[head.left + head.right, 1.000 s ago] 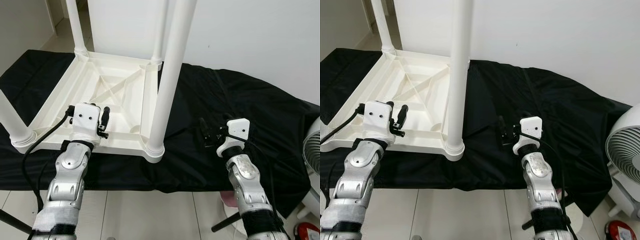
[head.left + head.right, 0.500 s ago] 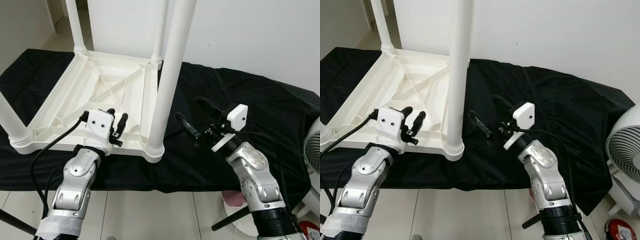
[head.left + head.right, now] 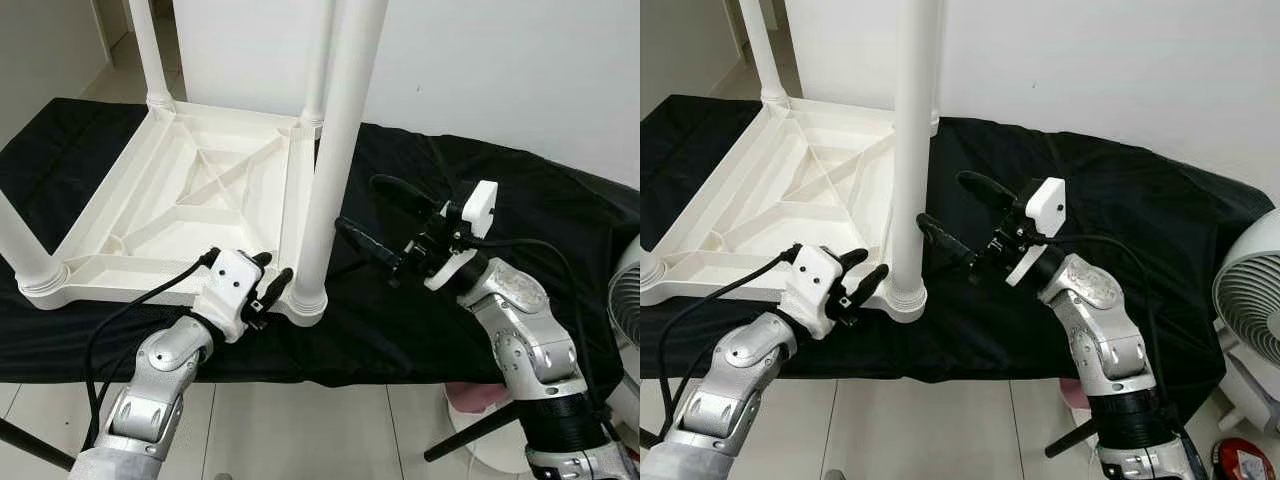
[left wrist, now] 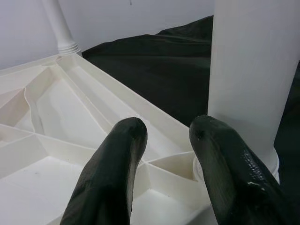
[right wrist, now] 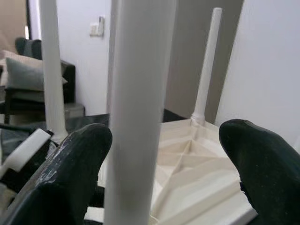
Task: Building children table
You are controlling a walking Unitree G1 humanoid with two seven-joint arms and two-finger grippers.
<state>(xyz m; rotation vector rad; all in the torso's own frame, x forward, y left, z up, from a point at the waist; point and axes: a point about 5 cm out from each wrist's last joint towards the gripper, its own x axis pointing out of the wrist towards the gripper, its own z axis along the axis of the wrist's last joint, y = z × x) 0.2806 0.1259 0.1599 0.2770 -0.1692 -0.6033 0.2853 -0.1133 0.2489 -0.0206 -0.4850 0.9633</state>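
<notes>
Our right gripper (image 3: 372, 213) has swung left to the near leg (image 3: 335, 150) of the upturned white table (image 3: 190, 200) on the black cloth (image 3: 500, 200), fingers spread. Our left gripper (image 3: 272, 278) has moved right to that leg's base, fingers parted. We read no writing.

Plain white wall (image 3: 520, 70), pale tiled floor (image 3: 330, 430) — white fan (image 3: 1250, 300) at right edge

Silver jointed arms, white wrist blocks, black cables, and what look like rubbery black pincer fingers (image 4: 110, 173).
</notes>
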